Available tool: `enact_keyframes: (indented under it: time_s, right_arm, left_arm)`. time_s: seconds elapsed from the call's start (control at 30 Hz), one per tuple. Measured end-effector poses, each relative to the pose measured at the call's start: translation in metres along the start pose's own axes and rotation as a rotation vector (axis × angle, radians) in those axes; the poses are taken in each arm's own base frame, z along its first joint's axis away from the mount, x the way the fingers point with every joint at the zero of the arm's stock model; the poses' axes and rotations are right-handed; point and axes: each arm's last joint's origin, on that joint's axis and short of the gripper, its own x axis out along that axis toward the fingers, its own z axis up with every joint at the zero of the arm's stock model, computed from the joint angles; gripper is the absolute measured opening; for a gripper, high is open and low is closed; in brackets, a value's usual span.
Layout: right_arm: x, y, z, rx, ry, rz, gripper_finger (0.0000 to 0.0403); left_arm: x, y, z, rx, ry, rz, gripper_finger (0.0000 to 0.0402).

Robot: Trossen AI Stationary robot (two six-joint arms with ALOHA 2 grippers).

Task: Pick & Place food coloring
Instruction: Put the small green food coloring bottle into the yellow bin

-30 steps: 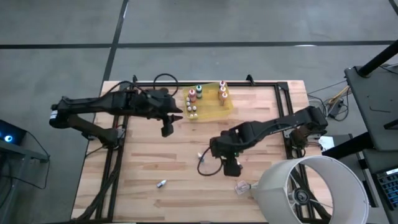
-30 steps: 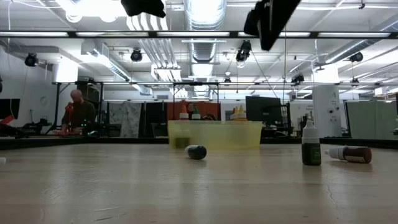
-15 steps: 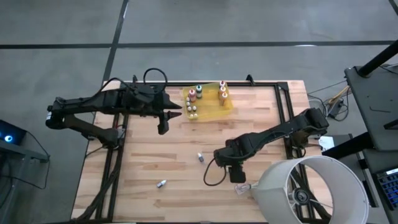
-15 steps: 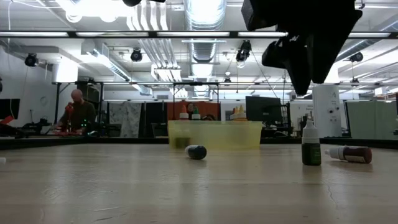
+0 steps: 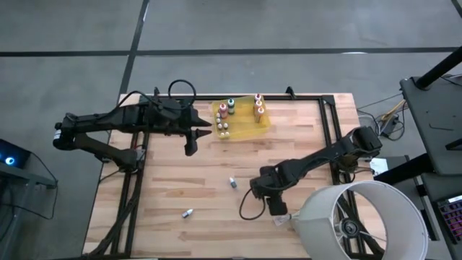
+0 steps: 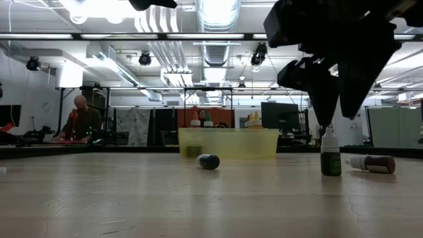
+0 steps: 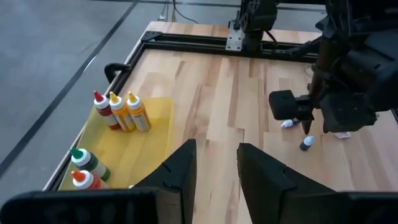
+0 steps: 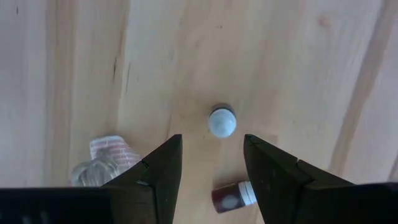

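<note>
Right gripper (image 8: pixel 211 163) open above upright white-capped bottle (image 8: pixel 222 122).

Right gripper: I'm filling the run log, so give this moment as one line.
right gripper: open, above upright bottle | left gripper: open, waiting near yellow tray

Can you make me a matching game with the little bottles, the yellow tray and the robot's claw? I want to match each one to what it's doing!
Things:
1. standing bottle
2. reddish bottle
3. yellow tray
4. right gripper

What it's doing:
A. lying on its side
B. has bottles standing in it
C. open, pointing down over the white cap
D. upright, right under the claw

Pairs: 1-D, 2-A, 3-B, 4-C
</note>
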Motion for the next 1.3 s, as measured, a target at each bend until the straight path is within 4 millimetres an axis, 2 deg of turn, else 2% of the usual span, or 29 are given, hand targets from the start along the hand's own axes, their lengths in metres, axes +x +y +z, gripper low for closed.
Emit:
enact_keyframes:
  time_s: [0.6,1.1,1.3]
  right_arm:
    - [0.030,-0.003,0.006,-0.123,0.038,-0.005,0.0132]
    - [0.030,-0.003,0.006,-0.108,0.037,-0.004,0.0089]
    - [0.022,-0.002,0.012,-0.107,0.026,-0.013,0.0063]
  left_arm:
    - [0.000,0.001,0.000,-0.020,0.001,0.010,0.0090]
    - [0.000,0.002,0.000,-0.029,0.001,0.010,0.0090]
    - [0.000,0.002,0.000,-0.030,0.000,0.010,0.0090]
